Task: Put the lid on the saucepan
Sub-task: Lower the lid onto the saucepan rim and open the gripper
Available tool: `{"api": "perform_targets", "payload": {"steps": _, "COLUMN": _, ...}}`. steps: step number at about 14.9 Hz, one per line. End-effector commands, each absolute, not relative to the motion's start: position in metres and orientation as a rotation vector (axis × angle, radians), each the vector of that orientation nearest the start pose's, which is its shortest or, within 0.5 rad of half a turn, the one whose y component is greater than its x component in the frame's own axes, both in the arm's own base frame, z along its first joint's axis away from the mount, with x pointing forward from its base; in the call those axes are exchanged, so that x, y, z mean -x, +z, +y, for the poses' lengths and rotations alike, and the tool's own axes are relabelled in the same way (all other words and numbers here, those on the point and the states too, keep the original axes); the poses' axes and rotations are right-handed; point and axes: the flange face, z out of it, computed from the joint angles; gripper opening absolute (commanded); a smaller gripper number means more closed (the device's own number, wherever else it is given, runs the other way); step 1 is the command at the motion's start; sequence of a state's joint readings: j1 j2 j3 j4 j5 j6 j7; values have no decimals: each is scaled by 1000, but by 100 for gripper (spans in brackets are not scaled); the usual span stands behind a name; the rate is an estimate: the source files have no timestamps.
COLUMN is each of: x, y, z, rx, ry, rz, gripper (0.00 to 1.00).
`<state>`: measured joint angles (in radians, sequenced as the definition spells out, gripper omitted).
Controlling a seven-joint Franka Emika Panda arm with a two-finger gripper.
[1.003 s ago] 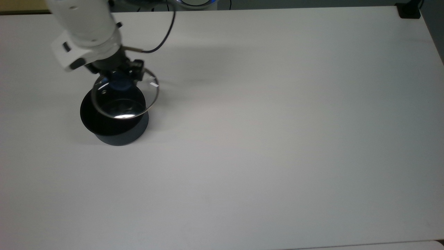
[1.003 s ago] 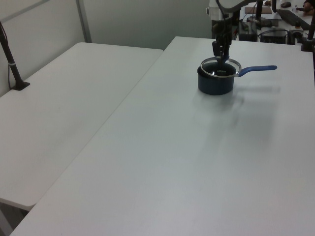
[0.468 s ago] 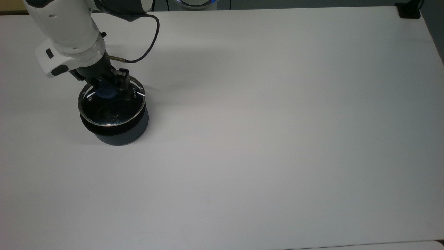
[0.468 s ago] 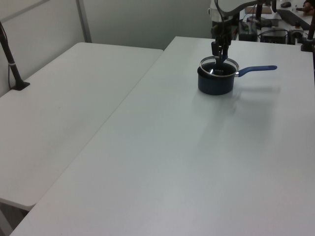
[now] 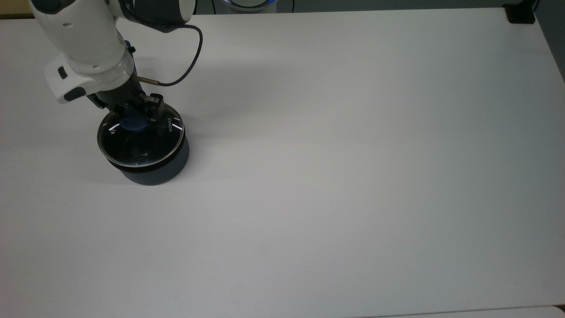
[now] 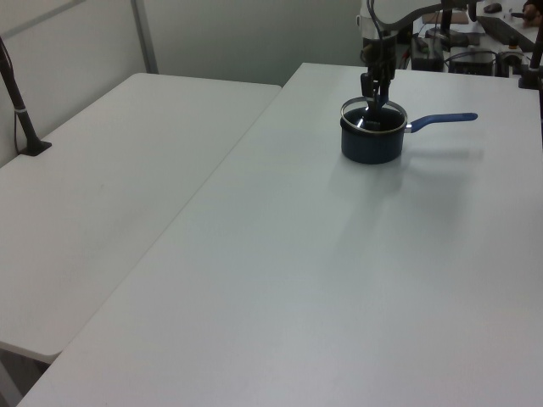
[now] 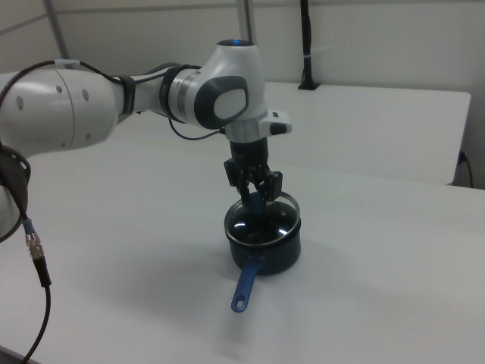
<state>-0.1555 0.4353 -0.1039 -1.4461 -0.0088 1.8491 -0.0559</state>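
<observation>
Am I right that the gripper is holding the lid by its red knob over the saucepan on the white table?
Not quite: the knob is blue, as the top view shows. The gripper does hold the lid by it over the saucepan on the white table.

A wide white table [image 5: 335, 176] is carrying a single saucepan [image 5: 152, 170], which is sitting directly on it toward the upper left of the top view. In the left view the saucepan's [image 6: 369, 144] blue handle is pointing toward the frame's right edge.
</observation>
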Motion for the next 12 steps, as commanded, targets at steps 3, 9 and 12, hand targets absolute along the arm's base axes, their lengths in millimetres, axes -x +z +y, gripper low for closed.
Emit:
{"api": "perform_targets", "payload": {"steps": 3, "x": -671, "y": 439, "z": -168, "rx": 3184, "ry": 33, "rz": 336, "gripper": 50}}
{"api": "perform_targets", "payload": {"steps": 9, "x": -667, "y": 433, "z": -167, "rx": 3174, "ry": 83, "rz": 329, "gripper": 50}}
{"api": "perform_targets", "payload": {"steps": 12, "x": -664, "y": 426, "z": -165, "rx": 3159, "ry": 141, "rz": 329, "gripper": 50}}
